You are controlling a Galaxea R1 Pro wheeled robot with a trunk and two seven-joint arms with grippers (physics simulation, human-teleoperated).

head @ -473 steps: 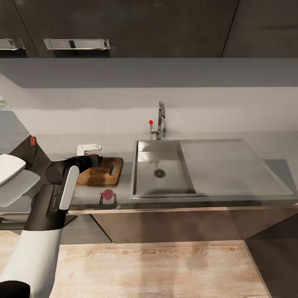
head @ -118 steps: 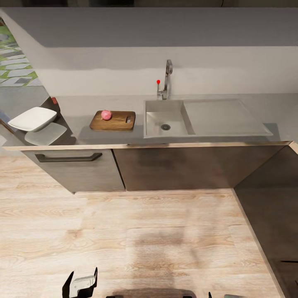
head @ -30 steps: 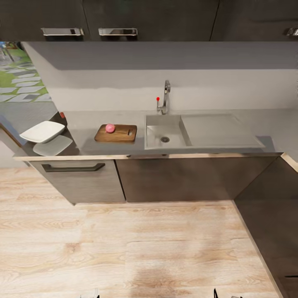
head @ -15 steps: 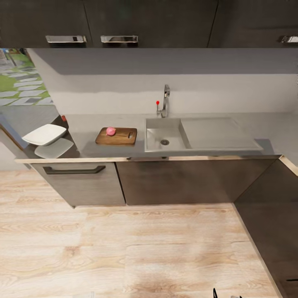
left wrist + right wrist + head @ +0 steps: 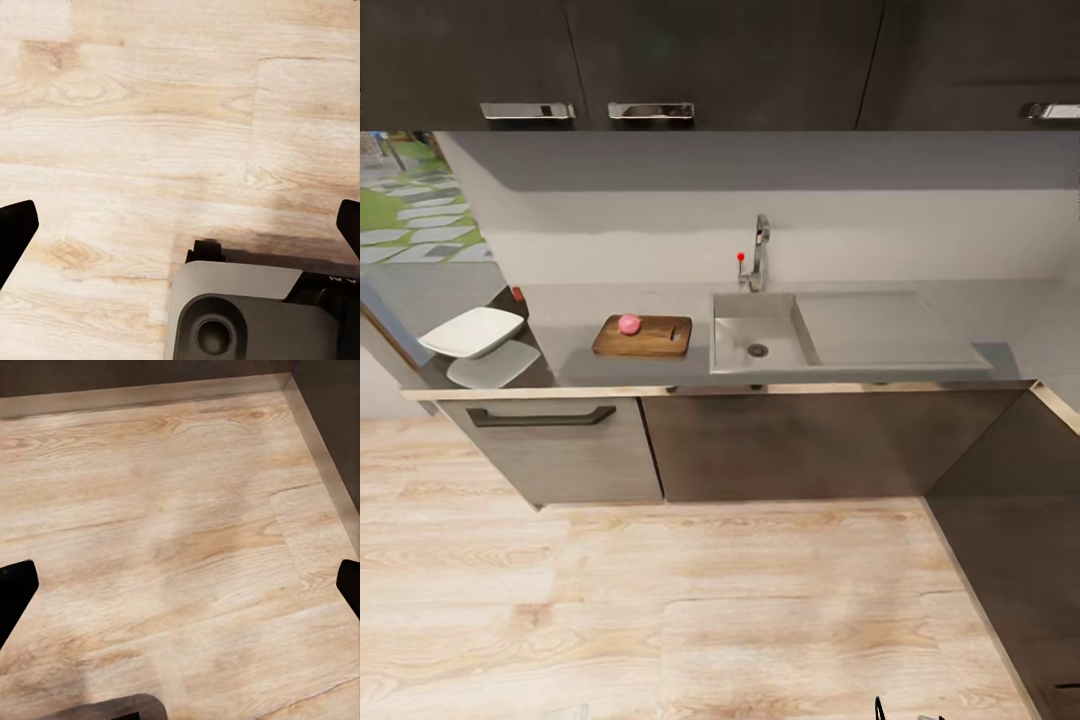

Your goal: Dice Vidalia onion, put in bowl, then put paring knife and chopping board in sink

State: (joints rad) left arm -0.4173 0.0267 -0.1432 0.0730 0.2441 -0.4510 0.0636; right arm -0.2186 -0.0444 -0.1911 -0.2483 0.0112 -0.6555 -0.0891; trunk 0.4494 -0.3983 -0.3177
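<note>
- Currently you are standing well back from the countertop (image 5: 660, 375), with a wide stretch of wood plank floor (image 5: 660, 600) lying between you and the dark lower cabinets (image 5: 780, 440).
- The Vidalia onion (image 5: 629, 323) is sitting on the chopping board (image 5: 644, 336) — toward the board's left end, away from the handle slot.
- The chopping board is lying flat on the countertop just left of the sink (image 5: 755, 345); the basin is showing its round drain, with the faucet (image 5: 760, 252) and its red knob rising behind it.
- The bowl (image 5: 472, 331) is resting at the far left end of the countertop, well apart from the board, with a flat pale dish (image 5: 491, 364) just in front of it.
- I cannot make out the paring knife anywhere on the counter.
- Your left gripper (image 5: 180, 225) is hanging over the plank floor with its fingertips spread wide at opposite edges of the wrist picture — nothing between them; part of the robot's grey base (image 5: 255, 315) is showing below.
- Your right gripper (image 5: 180, 585) is likewise pointing at bare floor near a dark baseboard corner, fingers spread wide, gripping nothing.
</note>
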